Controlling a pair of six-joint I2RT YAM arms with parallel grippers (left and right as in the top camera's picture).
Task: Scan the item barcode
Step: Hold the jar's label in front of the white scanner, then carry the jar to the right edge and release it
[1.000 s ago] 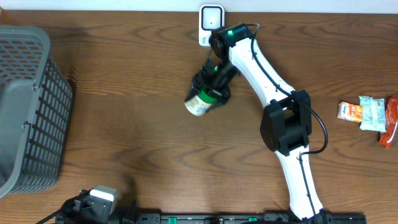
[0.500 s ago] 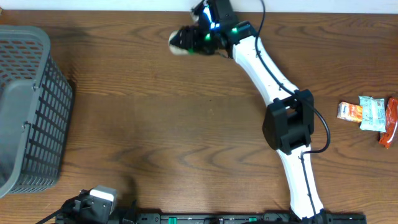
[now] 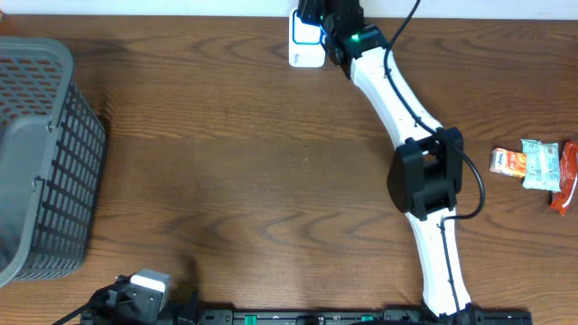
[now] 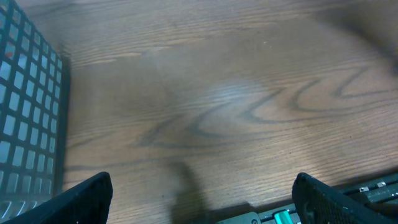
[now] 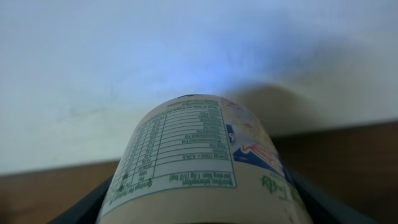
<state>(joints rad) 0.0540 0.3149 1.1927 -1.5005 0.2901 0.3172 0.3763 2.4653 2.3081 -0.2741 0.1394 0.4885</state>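
Note:
The item is a cream round container point(image 5: 199, 162) with a green-printed nutrition table and a blue and red logo. My right gripper point(image 5: 202, 214) is shut on it, a dark finger on each side. In the overhead view the right gripper point(image 3: 327, 16) reaches to the table's far edge, just above the white scanner point(image 3: 304, 51), which glows blue; the container is hidden under the arm there. A faint blue glow shows on the white wall behind the container. My left gripper point(image 4: 202, 199) hovers open over bare wood near the front edge, holding nothing.
A grey mesh basket point(image 3: 45, 153) stands at the left edge and shows in the left wrist view as a basket wall point(image 4: 25, 124). Several snack packets point(image 3: 537, 167) lie at the far right. A black rail point(image 3: 361, 316) runs along the front.
The right arm has swung the container from the table's middle back and up to the far edge, over the scanner. The left arm has not moved.

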